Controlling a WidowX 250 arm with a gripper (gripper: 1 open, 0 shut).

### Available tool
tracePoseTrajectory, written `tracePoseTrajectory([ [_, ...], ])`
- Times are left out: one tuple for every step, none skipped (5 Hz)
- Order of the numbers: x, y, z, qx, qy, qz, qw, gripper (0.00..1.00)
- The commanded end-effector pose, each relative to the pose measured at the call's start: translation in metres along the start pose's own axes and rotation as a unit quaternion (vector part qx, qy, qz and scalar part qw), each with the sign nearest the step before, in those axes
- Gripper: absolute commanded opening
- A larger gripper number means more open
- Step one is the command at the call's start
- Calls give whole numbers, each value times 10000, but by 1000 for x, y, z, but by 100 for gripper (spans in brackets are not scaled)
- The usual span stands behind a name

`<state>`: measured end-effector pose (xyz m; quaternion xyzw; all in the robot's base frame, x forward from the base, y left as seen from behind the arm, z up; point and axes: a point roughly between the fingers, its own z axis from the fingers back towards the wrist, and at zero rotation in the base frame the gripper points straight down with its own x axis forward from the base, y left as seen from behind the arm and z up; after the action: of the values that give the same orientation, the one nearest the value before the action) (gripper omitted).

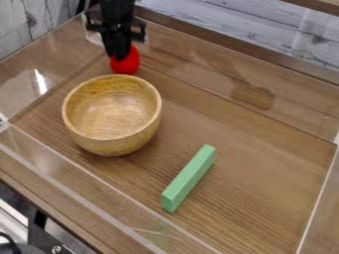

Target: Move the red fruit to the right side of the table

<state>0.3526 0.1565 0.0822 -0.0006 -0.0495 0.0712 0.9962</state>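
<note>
Hand [119,52] descends from the top edge of the view, black, pointing straight down, in the far-left part of the desk [252,119]. Its jaws are drawn in narrow and clamp the top of the red fruit [125,63]; only the lower rounded part of the fruit shows beneath the fingertips, glossy bright red. The green leafy top is hidden by the hand. Whether the fruit rests on the wood or is lifted just clear of it cannot be told from this angle.

Position of the red fruit: far-left area of the desk, just beyond the far rim of the wooden bowl [114,115], near it but not touching. The bowl sits upright on the left half of the desk, light wood, nothing visible inside, much larger than the fruit.

Green block [189,178]: long, lying flat on the wood in the near-centre region, its long axis running diagonally from near-left to far-right. It is well apart from both the bowl and the fruit.

Desk surface is brown wood grain, with reflections of light across the middle and right. Low clear acrylic walls [79,203] edge it; the near wall and the left wall show plainly as transparent strips. Right half of the desk carries only the far end of the green block's region and bare wood grain.
</note>
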Motion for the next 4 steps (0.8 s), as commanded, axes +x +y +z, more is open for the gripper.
tracePoseTrajectory([
  [12,-15,49,56,-602,331,9976,0],
  [9,-53,59,-64,-678,460,9966,0],
  [-5,-101,59,-254,-615,170,9976,0],
  [-20,-149,52,-408,-541,-25,9977,0],
])
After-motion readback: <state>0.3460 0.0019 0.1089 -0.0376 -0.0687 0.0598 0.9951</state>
